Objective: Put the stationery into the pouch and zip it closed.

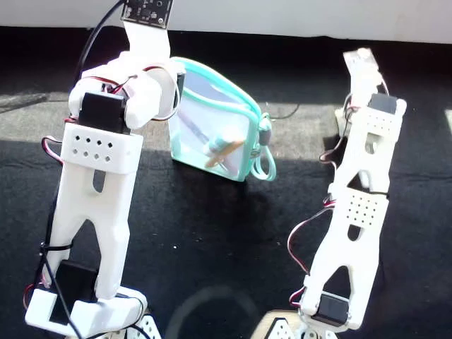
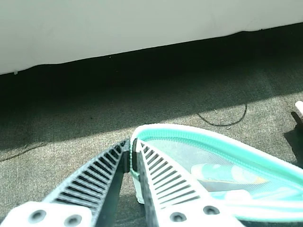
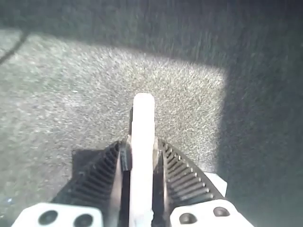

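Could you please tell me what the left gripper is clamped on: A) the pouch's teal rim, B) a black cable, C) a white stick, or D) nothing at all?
A: in the left wrist view the left gripper is shut on the teal rim of the pouch, while the white stick sits in the right gripper.

pouch (image 1: 212, 123): mint-green trim and zip, see-through netted panel; a mint edge sits between the left gripper's jaws.
left gripper (image 2: 129, 144): black ribbed fingers, white base.
right gripper (image 3: 141, 144): black ribbed fingers, white base.
stick (image 3: 143, 113): plain white, clamped between the right gripper's jaws.
stationery (image 1: 224, 150): tan and pale teal, inside the pouch.
table (image 1: 212, 233): black cloth, speckled grey ahead of both jaws.
left arm (image 1: 99, 183): white shell, black motors, red wires.
right arm (image 1: 360, 212): white, dotted with holes.
wall (image 2: 118, 23): plain white.
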`<state>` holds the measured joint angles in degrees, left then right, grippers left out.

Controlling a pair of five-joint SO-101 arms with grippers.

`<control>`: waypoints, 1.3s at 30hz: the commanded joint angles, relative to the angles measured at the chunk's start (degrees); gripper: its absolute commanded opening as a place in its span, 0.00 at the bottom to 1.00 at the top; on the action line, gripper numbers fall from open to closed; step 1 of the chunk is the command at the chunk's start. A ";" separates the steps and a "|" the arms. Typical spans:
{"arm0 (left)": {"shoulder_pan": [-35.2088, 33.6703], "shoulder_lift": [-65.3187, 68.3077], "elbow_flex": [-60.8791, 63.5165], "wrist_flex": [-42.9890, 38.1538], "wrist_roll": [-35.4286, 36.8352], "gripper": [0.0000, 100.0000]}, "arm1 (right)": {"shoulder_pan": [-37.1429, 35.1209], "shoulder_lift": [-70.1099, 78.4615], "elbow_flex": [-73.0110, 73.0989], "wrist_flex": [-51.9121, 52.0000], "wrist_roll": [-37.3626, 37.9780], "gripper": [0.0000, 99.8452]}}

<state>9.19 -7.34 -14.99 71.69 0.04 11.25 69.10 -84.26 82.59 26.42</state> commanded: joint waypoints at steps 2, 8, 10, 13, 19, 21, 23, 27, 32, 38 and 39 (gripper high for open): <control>0.31 0.31 0.22 -0.18 -0.44 0.01 | -2.24 -1.01 -15.96 7.34 0.70 0.01; 0.31 0.04 0.22 -0.18 -0.44 0.01 | -4.26 -5.58 -17.01 15.43 0.18 0.01; 0.31 0.13 0.22 -0.18 -0.44 0.01 | -5.05 -8.84 -16.92 17.45 -3.16 0.01; 0.31 0.13 0.31 -0.18 -0.44 0.01 | -6.11 -14.64 -16.92 18.51 -8.26 0.01; 0.31 0.13 0.31 -0.18 -0.44 0.01 | -7.52 -27.74 -16.84 18.59 -9.76 0.01; 0.31 0.13 0.31 -0.18 -0.44 0.01 | -8.31 -32.22 -16.75 18.68 -9.76 0.01; 0.31 0.22 0.31 -0.18 -0.44 0.01 | -8.66 -37.58 -14.73 18.68 -9.76 0.01; 0.31 0.40 0.22 -0.18 -0.44 0.01 | -9.36 -50.86 -4.18 18.68 -12.66 0.01; 0.31 0.48 0.22 -0.18 -0.44 0.01 | -10.33 -68.35 17.45 18.59 -15.91 0.01; 0.31 0.48 0.31 -0.18 -0.44 0.01 | -10.59 -84.88 46.20 17.63 -16.26 0.01; 0.31 0.48 0.40 -0.18 -0.44 0.01 | -10.59 -86.99 51.03 16.84 -16.26 0.01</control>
<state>9.19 -7.34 -14.99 71.69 0.04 0.97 -10.64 -46.55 100.62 10.59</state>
